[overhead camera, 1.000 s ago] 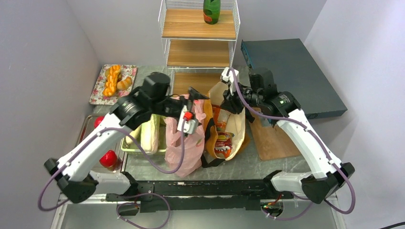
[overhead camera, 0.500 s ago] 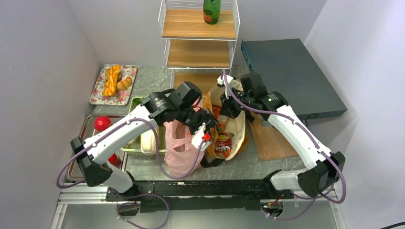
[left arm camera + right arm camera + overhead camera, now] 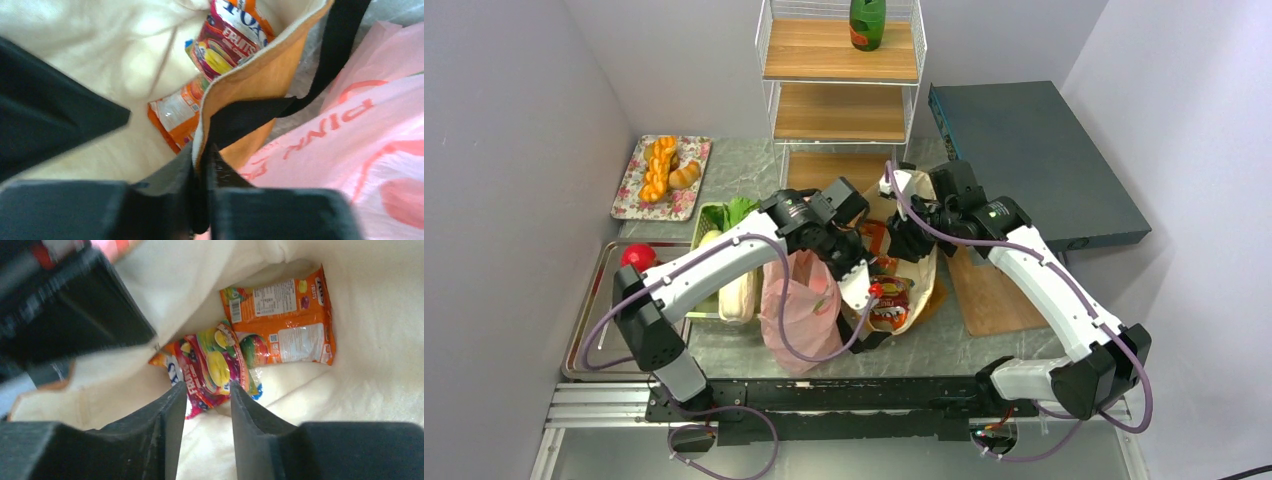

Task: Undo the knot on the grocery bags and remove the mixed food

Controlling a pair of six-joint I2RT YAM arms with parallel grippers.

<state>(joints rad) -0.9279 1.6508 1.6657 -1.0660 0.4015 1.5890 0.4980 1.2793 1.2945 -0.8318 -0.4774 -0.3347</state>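
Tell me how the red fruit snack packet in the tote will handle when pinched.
Likely light and floppy: the snack packet lies bent and creased inside the tote. Its glossy film may slip or crumple in the open right gripper. It shouldn't roll, being flat.

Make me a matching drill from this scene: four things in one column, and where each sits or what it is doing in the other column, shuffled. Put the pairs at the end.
Column one
1. green bottle
2. snack packets
3. bread rolls
4. left claw

Column two
A. inside the brown tote
B. pinching the brown tote's rim
C. on the top shelf of the rack
D. on the flowered tray

Pairs: 1-C, 2-A, 3-D, 4-B
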